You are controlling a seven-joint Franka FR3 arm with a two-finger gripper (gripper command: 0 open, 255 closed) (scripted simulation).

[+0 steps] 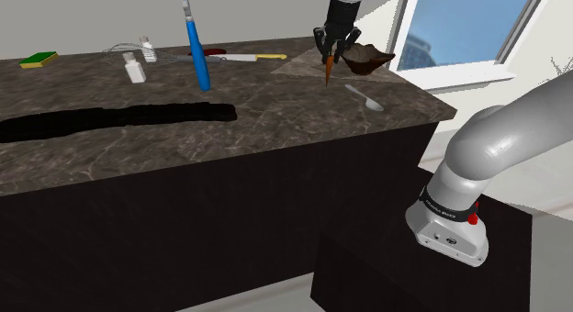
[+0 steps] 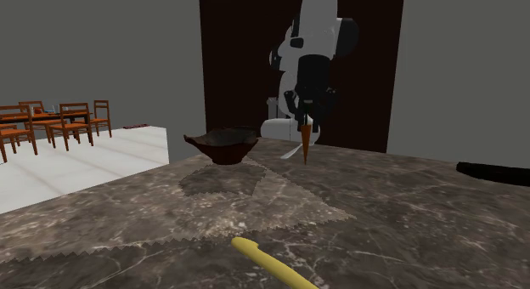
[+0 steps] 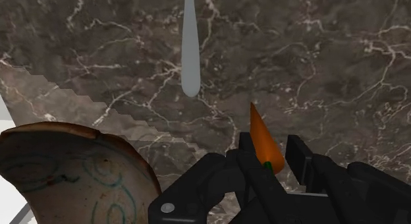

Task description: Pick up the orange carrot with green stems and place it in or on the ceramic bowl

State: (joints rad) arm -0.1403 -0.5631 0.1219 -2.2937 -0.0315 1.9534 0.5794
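Shoulder view: the gripper hangs over the far right end of the counter, its fingers closed on the top of the carrot. The carrot points straight down with its tip close above the stone; I cannot tell whether it touches. The bowl stands just beside it, on the shoulder view's right, and the carrot is outside its rim. A spoon lies nearer, apart from both. Farther left along the counter stand a brush and a bottle, with a sponge at the far left. A black area runs across the near part of the counter.

In the second exterior view the gripper holds the carrot to the right of the bowl.

From the wrist, the fingers clasp the carrot, a speck of green between them. The bowl sits to one side and the spoon lies beyond the tip.
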